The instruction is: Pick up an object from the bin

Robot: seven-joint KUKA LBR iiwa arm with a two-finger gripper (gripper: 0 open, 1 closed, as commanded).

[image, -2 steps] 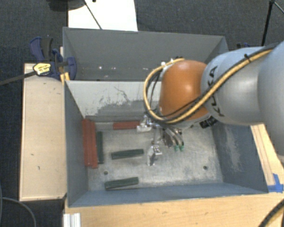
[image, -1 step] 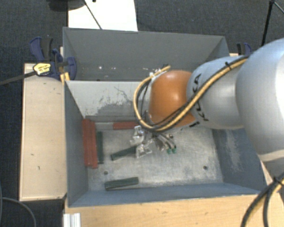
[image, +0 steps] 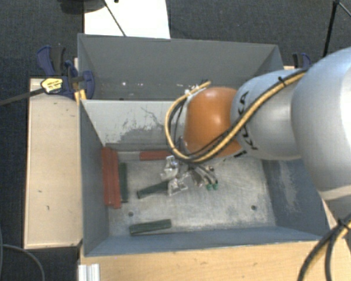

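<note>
Well, the end effector (image: 181, 180) (its spread I cannot tell) should centre squarely on the dark green bar (image: 151, 190) just left.

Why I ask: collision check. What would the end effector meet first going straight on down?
Probably the dark bar lying mid-bin beneath the end effector, else the bin floor; depth is unclear.

Pincer (image: 178, 180) low in bin (image: 181, 69), dark green stick (image: 152, 191) beside it (contact unclear), red block (image: 110, 177) along left wall
</note>
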